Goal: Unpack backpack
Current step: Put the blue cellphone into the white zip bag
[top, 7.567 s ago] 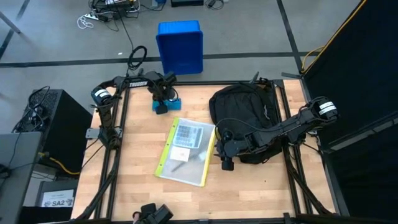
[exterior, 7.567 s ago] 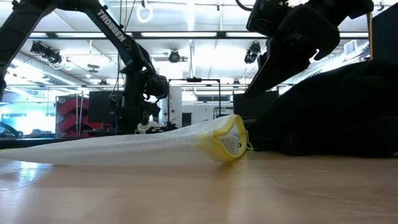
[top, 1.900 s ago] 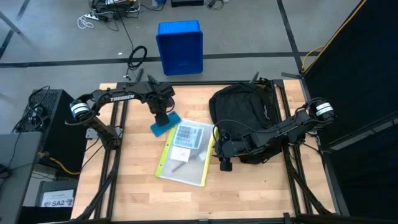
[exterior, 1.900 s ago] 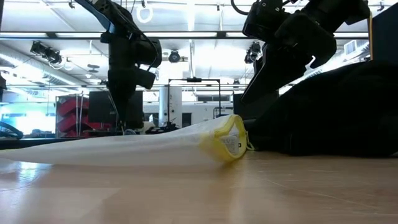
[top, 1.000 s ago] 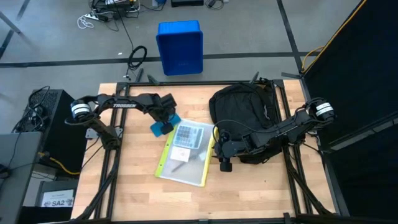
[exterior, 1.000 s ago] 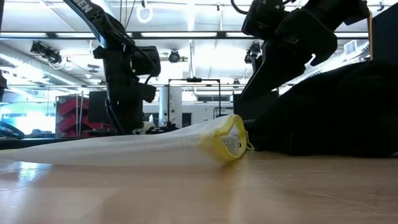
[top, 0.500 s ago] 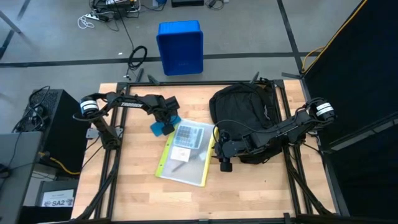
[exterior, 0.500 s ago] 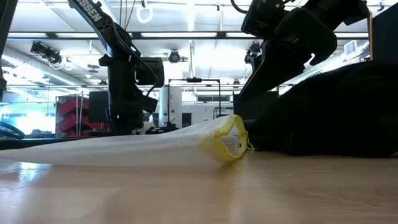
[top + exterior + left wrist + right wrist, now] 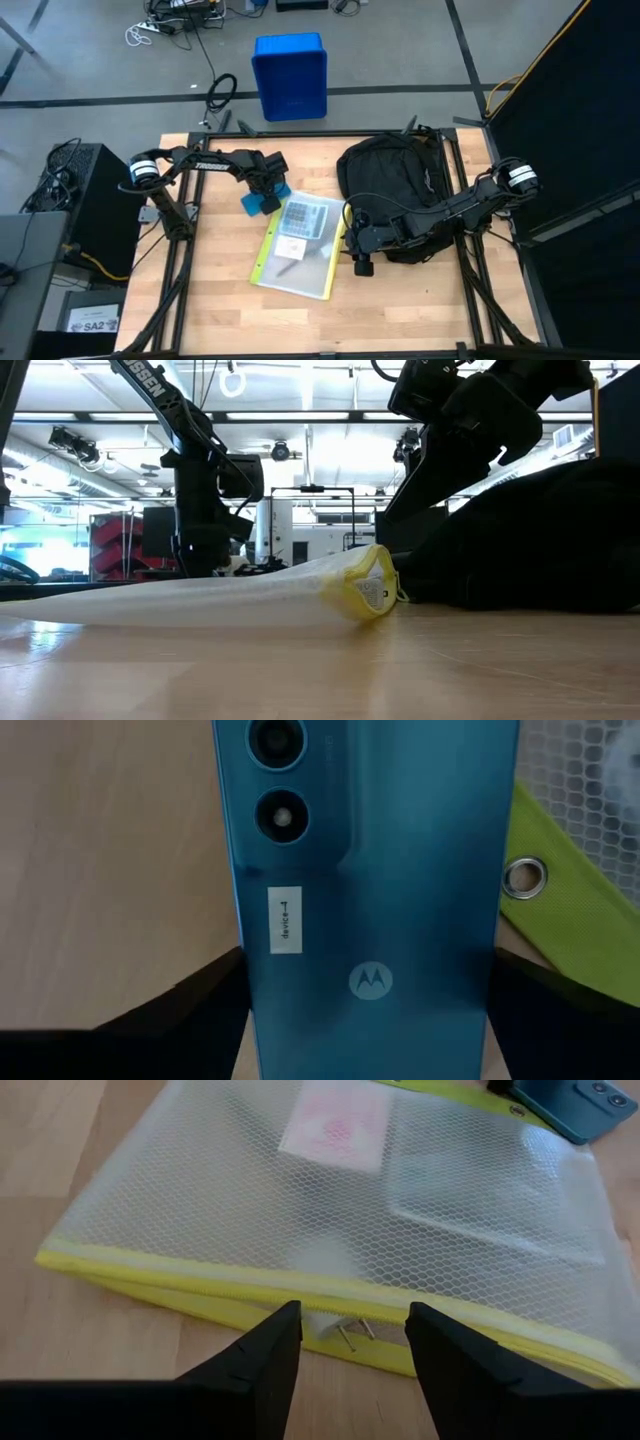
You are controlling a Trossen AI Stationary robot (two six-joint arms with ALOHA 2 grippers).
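A teal phone (image 9: pixel 370 870) lies back up on the table at the far left, beside a corner of the mesh pouch (image 9: pixel 298 245). My left gripper (image 9: pixel 266 188) stands over the phone, pointing straight down, with one finger on either side of it. The black backpack (image 9: pixel 390 175) lies at the far right. My right gripper (image 9: pixel 350 1350) hangs open in front of the backpack, slanting down toward the pouch's yellow zipper edge (image 9: pixel 200 1290), with nothing between its fingers. My left gripper has the phone's two long sides (image 9: pixel 250 980) between its fingers, at the end away from the camera lenses; no gap shows between fingers and phone. The fingers come from above and lie across the phone. The phone lies flat on the table, back up.
A blue plastic bin (image 9: pixel 289 75) stands on the floor beyond the table's far edge. The pouch, with papers and small items inside, fills the table's middle. Bare wood lies along the near edge and the left side.
My left gripper has come down over the phone, and its arm has drawn toward the table's near edge. The phone has moved nearer and turned; the pouch and the backpack lie where they were.
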